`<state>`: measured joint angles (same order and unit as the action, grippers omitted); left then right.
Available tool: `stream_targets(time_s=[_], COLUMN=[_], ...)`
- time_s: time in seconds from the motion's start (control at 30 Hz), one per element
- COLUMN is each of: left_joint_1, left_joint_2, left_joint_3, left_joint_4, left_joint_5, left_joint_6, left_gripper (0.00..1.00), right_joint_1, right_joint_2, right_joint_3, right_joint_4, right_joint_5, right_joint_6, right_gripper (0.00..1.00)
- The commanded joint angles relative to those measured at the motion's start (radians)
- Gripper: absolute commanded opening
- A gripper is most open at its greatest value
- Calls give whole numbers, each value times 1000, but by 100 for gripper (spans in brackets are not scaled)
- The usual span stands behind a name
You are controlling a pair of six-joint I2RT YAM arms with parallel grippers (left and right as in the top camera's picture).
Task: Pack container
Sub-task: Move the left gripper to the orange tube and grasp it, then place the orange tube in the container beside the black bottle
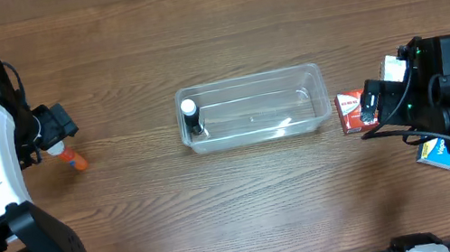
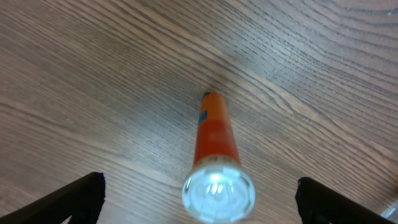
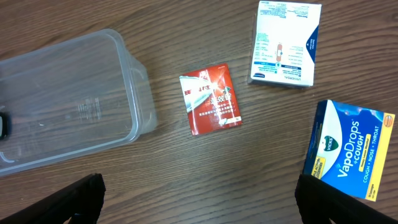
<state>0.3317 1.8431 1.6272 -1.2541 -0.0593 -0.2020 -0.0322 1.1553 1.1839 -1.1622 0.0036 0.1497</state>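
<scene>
Left tool [image 2: 202,202], spread wide and empty (right tool [image 3: 199,199] likewise), should drop straight, fingers [image 2: 74,199] straddling the orange tube [image 2: 214,140], then close.

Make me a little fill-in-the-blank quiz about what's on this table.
1. The bottle standing in the container has a ___ cap.
2. The tube lying beneath the left gripper is coloured ___.
3. The blue box reads VapoDrops ___.
Missing words: white; orange; Cough.
</scene>
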Motion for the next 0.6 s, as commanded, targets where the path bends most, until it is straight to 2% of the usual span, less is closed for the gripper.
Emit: stream_targets(time_s=[0.0, 0.03, 0.13, 0.23, 0.47, 0.57], left_joint_1=[0, 0, -1, -5, -6, -6], left_joint_2=[46, 51, 70, 85, 89, 89], left_joint_3=[2, 2, 2, -2, -3, -3], left_joint_4=[18, 20, 21, 21, 10, 2], left_joint_5=[14, 16, 39, 65, 86, 86], left_joint_6=[23, 23, 23, 23, 23, 23], left_gripper=[92, 90, 75, 68, 35, 28], right_joint_1=[-3, -3, -3, -3, -3, -3], right_joint_2=[1, 1, 1, 1, 1, 1], right_joint_3=[27, 27, 27, 27, 27, 27], right_joint_4=[4, 4, 4, 4, 3, 4], right_joint_5=[-6, -6, -6, -6, -6, -6], right_joint_6=[4, 4, 4, 5, 4, 4], right_gripper=[100, 100, 100, 100, 100, 100])
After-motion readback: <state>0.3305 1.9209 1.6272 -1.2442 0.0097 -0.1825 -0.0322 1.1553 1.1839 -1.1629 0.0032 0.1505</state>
